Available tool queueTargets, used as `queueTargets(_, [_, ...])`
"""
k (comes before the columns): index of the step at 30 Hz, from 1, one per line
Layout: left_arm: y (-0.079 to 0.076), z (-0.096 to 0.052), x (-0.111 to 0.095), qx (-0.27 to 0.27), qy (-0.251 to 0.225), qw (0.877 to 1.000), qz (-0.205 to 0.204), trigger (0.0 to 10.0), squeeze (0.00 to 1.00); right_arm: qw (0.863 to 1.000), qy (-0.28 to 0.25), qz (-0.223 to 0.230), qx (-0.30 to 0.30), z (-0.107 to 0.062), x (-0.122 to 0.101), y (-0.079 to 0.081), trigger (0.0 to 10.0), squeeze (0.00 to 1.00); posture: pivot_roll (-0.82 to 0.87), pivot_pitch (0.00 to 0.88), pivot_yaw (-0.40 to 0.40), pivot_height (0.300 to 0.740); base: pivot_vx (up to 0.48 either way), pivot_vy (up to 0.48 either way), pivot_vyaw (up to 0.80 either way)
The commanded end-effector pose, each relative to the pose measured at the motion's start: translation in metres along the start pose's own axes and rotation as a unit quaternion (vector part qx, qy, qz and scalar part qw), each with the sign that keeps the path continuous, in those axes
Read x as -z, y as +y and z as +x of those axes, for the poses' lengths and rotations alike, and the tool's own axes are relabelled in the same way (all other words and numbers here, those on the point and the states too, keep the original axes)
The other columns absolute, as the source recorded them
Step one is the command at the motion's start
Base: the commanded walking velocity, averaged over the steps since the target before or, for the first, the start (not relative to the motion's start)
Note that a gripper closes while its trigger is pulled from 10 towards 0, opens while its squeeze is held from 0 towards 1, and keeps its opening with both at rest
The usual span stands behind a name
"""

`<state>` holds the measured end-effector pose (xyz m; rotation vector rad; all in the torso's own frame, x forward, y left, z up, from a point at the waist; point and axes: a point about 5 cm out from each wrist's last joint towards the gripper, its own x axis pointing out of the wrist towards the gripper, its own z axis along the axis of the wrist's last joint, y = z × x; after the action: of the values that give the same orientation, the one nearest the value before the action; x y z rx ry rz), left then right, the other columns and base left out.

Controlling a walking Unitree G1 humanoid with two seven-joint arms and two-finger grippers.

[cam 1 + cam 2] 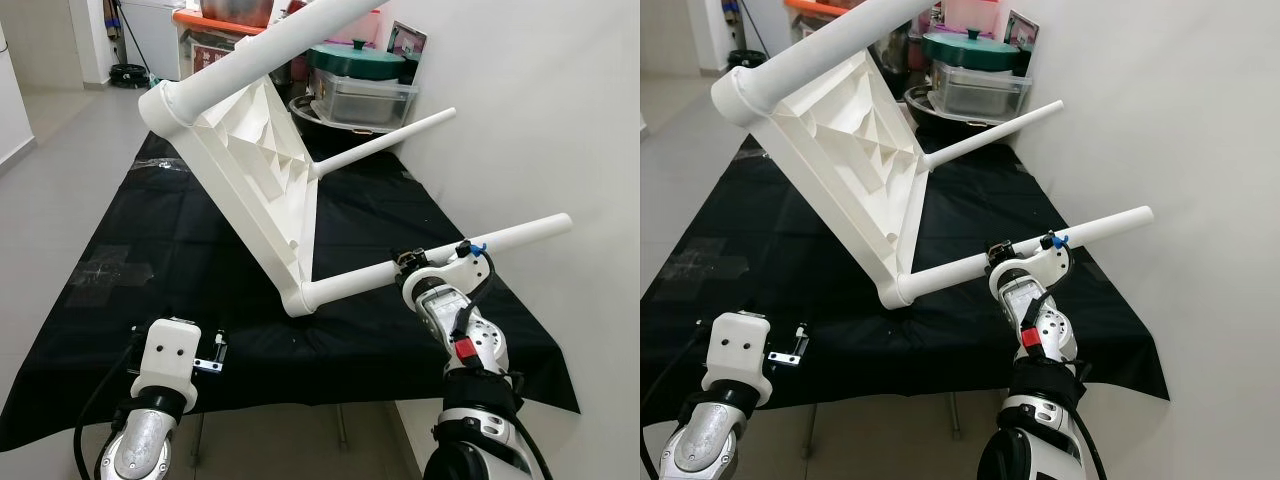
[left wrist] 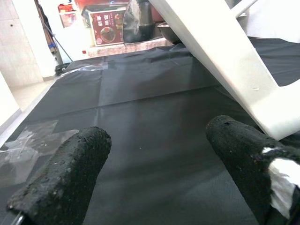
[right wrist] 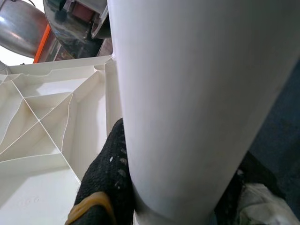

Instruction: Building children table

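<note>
Table (image 1: 255,160): white plastic, tipped on edge over the black cloth (image 1: 180,250), ribbed underside facing the robot. Tilted this way, the leg sockets are easy to reach.
Near leg (image 1: 440,258): seated in the lower corner socket (image 1: 297,298), running out toward the wall on the right.
Right gripper (image 1: 432,262): clamped around the near leg partway along it. The right wrist view shows a black finger (image 3: 110,173) pressed against the white tube. This hold probably carries the table's weight and keeps it tilted, and may also be pushing the leg home.
Far leg (image 1: 385,142): already fitted, jutting out toward the wall.
Upper leg (image 1: 270,50): runs along the raised top edge from its corner socket (image 1: 165,105).
Left gripper (image 1: 213,352): low over the front of the cloth, fingers (image 2: 65,178) apart and holding nothing, just short of the table's lower corner; likely ready to steady it.
Clutter: a lidded pot (image 1: 355,60) and a clear bin (image 1: 365,100) beyond the cloth, near the far leg.
Progress: three legs visible in place; the fourth corner cannot be made out.
</note>
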<state>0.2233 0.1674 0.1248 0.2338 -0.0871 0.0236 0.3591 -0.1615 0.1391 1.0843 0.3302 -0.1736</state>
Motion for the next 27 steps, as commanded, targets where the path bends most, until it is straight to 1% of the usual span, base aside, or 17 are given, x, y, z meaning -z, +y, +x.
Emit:
queueTargets(1, [-0.003,0.0,0.0,0.006,0.001,1.0,0.005,10.0,0.0,0.994,0.047,-0.014,0.101,0.002,0.021,-0.038,10.0,0.0,0.1,0.0,-0.145,0.74,0.0,0.0,0.0])
queueTargets(2, [-0.003,0.0,0.0,0.006,0.001,1.0,0.005,10.0,0.0,0.994,0.045,-0.019,0.102,0.002,0.02,-0.038,10.0,0.0,0.1,0.0,-0.146,0.74,0.0,0.0,0.0])
queueTargets(3, [-0.004,0.0,0.0,0.006,0.001,1.0,0.005,10.0,0.0,0.996,0.037,-0.035,0.076,0.002,0.017,-0.028,10.0,0.0,0.1,0.0,-0.146,0.74,0.0,0.0,0.0])
queueTargets(4, [-0.004,0.0,0.001,0.006,0.001,1.0,0.005,10.0,0.0,0.996,0.018,-0.08,0.031,0.001,0.012,-0.013,10.0,0.0,0.1,0.0,-0.143,0.74,0.0,0.0,0.0])
queueTargets(5, [-0.004,0.0,0.001,0.006,0.001,1.0,0.005,10.0,0.0,0.994,0.005,-0.111,-0.001,-0.001,0.009,-0.001,10.0,0.0,0.09,0.0,-0.143,0.74,0.0,0.0,0.0])
queueTargets(6, [-0.004,0.0,0.001,0.006,0.001,1.0,0.005,10.0,0.0,0.994,0.005,-0.111,-0.001,-0.001,0.009,-0.001,10.0,0.0,0.09,0.0,-0.143,0.74,0.0,0.0,0.0])
queueTargets(8, [-0.005,0.0,0.001,0.007,0.002,1.0,0.005,10.0,0.0,0.983,-0.014,-0.173,-0.062,-0.006,0.007,0.02,10.0,0.0,0.09,0.0,-0.142,0.74,0.0,0.0,0.0])
queueTargets(10, [-0.005,0.0,0.001,0.007,0.002,1.0,0.005,10.0,0.0,0.983,-0.014,-0.173,-0.062,-0.006,0.007,0.02,10.0,0.0,0.09,0.0,-0.142,0.74,0.0,0.0,0.0])
queueTargets(12, [-0.005,0.001,0.001,0.008,0.002,1.0,0.004,10.0,0.0,0.972,-0.02,-0.216,-0.095,-0.009,0.008,0.03,10.0,0.0,0.09,0.0,-0.146,0.74,0.0,0.0,0.0])
queueTargets(13, [-0.005,0.001,0.001,0.007,0.002,1.0,0.004,10.0,0.0,0.965,-0.023,-0.24,-0.107,-0.01,0.009,0.033,10.0,0.0,0.09,0.0,-0.148,0.74,0.0,0.0,0.0])
queueTargets(14, [-0.006,0.001,0.001,0.007,0.002,1.0,0.004,10.0,0.0,0.96,-0.024,-0.254,-0.113,-0.011,0.01,0.035,10.0,0.0,0.09,0.0,-0.148,0.74,0.0,0.0,0.0])
queueTargets(15, [-0.006,0.001,0.001,0.007,0.002,1.0,0.004,10.0,0.0,0.96,-0.024,-0.254,-0.113,-0.011,0.01,0.035,10.0,0.0,0.09,0.0,-0.148,0.74,0.0,0.0,0.0])
queueTargets(18, [-0.005,0.001,0.001,0.005,0.002,1.0,0.004,10.0,0.0,0.954,-0.017,-0.272,-0.127,-0.013,0.016,0.038,10.0,0.0,0.09,0.0,-0.148,0.74,0.0,0.0,0.0])
queueTargets(24, [-0.005,0.001,0.001,0.006,0.001,1.0,0.005,10.0,0.0,0.946,-0.013,-0.293,-0.135,-0.015,0.02,0.036,10.0,0.0,0.09,0.0,-0.146,0.74,0.0,0.0,0.0])
queueTargets(25, [-0.005,0.001,0.001,0.006,0.002,1.0,0.005,10.0,0.0,0.941,-0.015,-0.306,-0.141,-0.016,0.021,0.036,10.0,0.0,0.09,0.0,-0.145,0.74,0.0,0.0,0.0])
queueTargets(26, [-0.005,0.001,0.001,0.006,0.002,1.0,0.005,10.0,0.0,0.941,-0.015,-0.306,-0.141,-0.016,0.021,0.036,10.0,0.0,0.09,0.0,-0.145,0.74,0.0,0.0,0.0])
queueTargets(27, [-0.005,0.001,0.001,0.006,0.002,1.0,0.005,10.0,0.0,0.935,-0.016,-0.322,-0.149,-0.018,0.023,0.037,10.0,0.0,0.09,0.0,-0.145,0.74,0.0,0.0,0.0])
